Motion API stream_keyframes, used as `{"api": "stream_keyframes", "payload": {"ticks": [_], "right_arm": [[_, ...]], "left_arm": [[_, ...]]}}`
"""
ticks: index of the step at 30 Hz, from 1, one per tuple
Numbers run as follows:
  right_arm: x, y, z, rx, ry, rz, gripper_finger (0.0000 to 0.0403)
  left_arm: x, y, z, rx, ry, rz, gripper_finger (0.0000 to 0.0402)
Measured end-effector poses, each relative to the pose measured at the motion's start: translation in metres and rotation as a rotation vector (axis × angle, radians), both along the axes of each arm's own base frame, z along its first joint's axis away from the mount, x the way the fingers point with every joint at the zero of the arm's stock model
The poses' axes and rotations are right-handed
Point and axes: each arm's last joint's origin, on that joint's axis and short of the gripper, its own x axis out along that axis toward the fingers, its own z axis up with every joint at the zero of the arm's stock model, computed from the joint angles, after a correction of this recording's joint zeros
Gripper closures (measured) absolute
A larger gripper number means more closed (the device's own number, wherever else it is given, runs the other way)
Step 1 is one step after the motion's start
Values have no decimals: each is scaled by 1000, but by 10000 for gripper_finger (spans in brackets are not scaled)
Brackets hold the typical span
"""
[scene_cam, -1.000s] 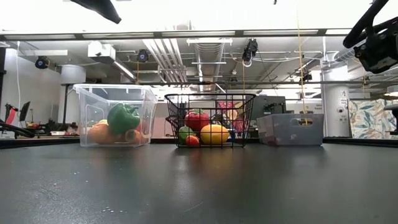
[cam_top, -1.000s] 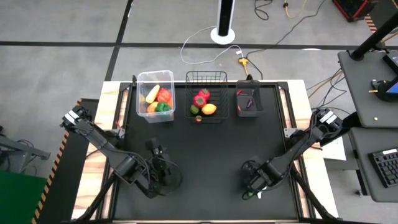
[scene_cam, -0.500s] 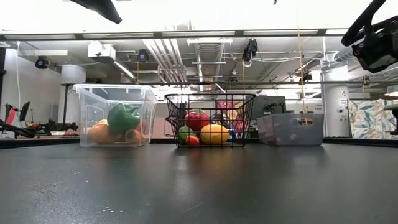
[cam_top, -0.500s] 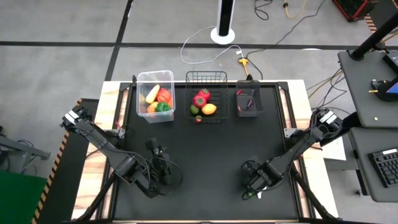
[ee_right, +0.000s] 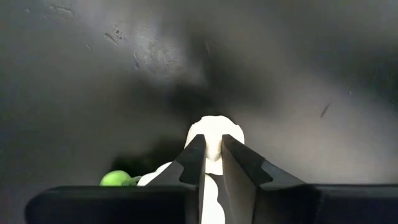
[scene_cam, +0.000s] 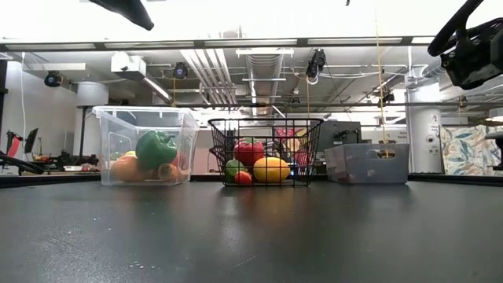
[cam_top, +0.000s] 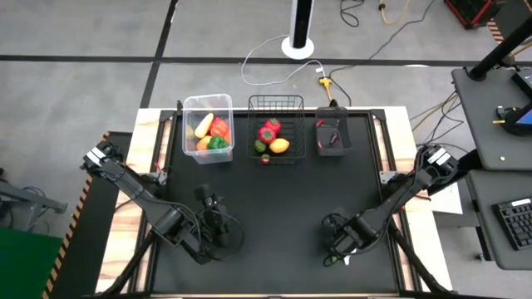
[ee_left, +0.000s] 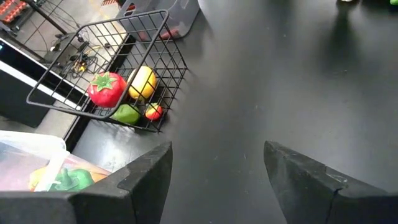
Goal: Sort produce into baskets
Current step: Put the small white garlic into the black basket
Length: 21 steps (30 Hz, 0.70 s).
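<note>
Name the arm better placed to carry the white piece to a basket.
Right. The right gripper is already nearly shut above the white piece; the left gripper hangs open and empty, facing the wire basket.

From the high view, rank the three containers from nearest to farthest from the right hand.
Measured from the right hand, low at the table's near edge:
1. Dark smoky bin, back right, straight ahead of it.
2. Black wire-mesh basket, back centre.
3. Clear plastic tub, back left, farthest across the table.
</note>
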Motion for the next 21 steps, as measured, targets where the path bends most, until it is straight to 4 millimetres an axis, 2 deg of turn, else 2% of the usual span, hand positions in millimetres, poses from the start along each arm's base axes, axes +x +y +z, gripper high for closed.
{"api": "stream_keyframes", "payload": {"ticks": [10,16,21], "right_arm": [[6,-2,4,-31,-47,26,375],[25,-10,18,-94,-149,78,376],[47,-25,35,-177,-241,146,376]], "left_arm": [[1,1,0,-1,-1,6,166],[2,2,0,-4,-4,11,166],[2,3,0,-4,-4,12,166]]}}
